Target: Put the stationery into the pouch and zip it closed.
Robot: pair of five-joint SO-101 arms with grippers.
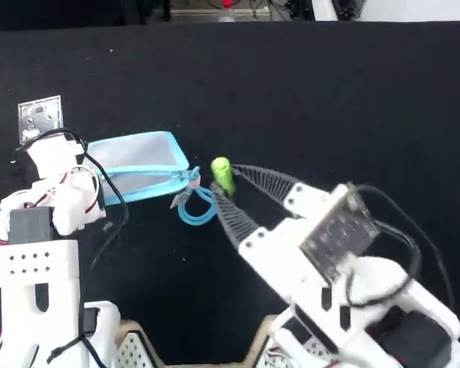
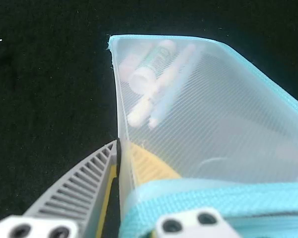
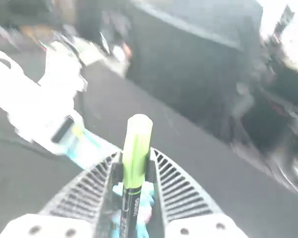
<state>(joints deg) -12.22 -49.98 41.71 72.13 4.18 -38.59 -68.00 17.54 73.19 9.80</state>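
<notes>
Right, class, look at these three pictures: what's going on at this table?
Two robot arms are packing a pouch. The left gripper is clamped on one edge of the light blue mesh pouch, which it holds up over the black table and already has a few pale stationery pieces inside. The right gripper holds a green marker just beyond the pouch's end with the blue strap loop. The marker is not in the pouch yet.
</notes>
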